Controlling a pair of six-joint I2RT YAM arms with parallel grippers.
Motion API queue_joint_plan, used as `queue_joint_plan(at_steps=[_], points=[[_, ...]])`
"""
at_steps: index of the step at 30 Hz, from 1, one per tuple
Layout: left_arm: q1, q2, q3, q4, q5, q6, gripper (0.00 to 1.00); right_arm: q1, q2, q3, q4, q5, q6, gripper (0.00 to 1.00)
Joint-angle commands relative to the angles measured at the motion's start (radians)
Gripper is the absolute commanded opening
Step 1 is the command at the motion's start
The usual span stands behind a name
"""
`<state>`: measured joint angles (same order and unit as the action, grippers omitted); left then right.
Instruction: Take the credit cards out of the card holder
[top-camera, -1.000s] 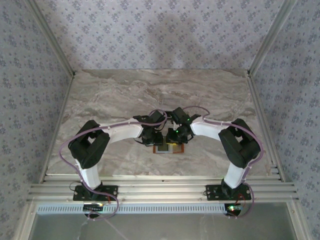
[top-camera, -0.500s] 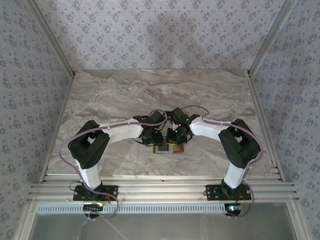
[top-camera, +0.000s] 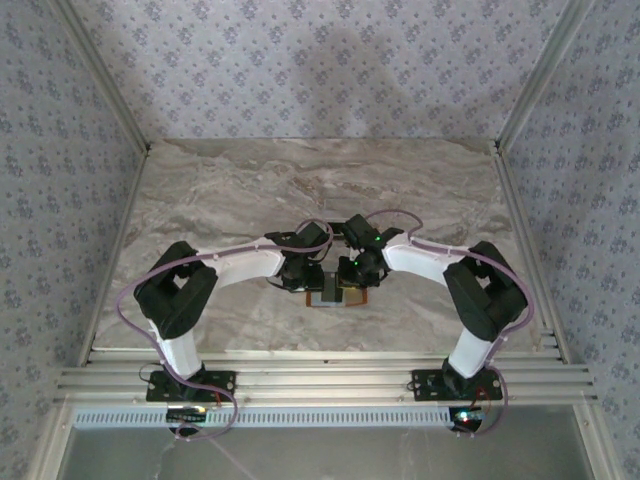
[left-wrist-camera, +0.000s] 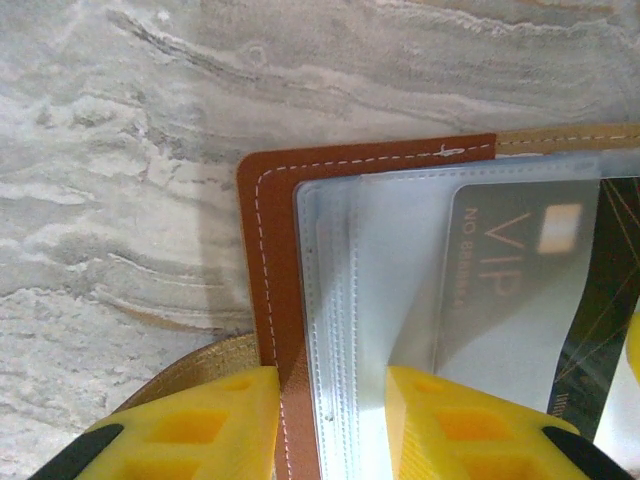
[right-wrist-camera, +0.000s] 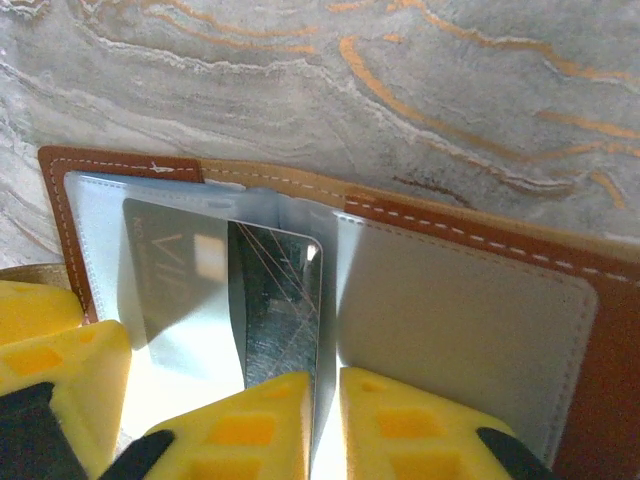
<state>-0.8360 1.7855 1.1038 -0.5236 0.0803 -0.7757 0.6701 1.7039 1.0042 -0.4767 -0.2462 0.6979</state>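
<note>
Looking down at the card holder (top-camera: 338, 297), spread open and flat on the marble table (top-camera: 300, 190), sitting at 6 o'clock from the tabletop's middle. Flanked by the left gripper (top-camera: 305, 283) at its 10 o'clock and the right gripper (top-camera: 352, 287) at its 1 o'clock, both low over it.

Over to the left wrist: seeing the left gripper (left-wrist-camera: 328, 390) partly open, straddling the brown leather edge of the card holder (left-wrist-camera: 270, 300), with the clear sleeves (left-wrist-camera: 400, 300) under the inner finger. Cannot tell whether pressing down or just above. Spotting the card (left-wrist-camera: 510, 270), marked VIP, tucked in a sleeve at 3 o'clock of that edge.

Over to the right wrist: finding the right gripper (right-wrist-camera: 325, 390) almost closed, only a sliver of gap, with the near edge of the card's dark part (right-wrist-camera: 280, 300) and a clear flap running into it. Cannot say whether pinched. Placing the card's grey part, seen through the clear sleeve, at 9 o'clock of the dark one.
</note>
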Motion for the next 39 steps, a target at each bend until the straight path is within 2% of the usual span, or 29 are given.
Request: queue_joint_plan(at_steps=[1,11,28,39], points=[[0.008,-0.005,-0.011,-0.042,-0.028,0.015,0.34,-0.003,-0.039,0.006,-0.039,0.014,0.011,0.23],[0.009,0.005,-0.018,-0.039,-0.027,0.016,0.33,-0.040,-0.040,-0.056,0.103,-0.117,0.014,0.27],[0.009,0.018,-0.004,-0.053,-0.023,0.020,0.33,-0.071,0.007,-0.103,0.169,-0.163,-0.004,0.27],[0.009,0.032,-0.002,-0.053,-0.016,0.022,0.33,-0.102,0.011,-0.194,0.357,-0.287,0.041,0.25]])
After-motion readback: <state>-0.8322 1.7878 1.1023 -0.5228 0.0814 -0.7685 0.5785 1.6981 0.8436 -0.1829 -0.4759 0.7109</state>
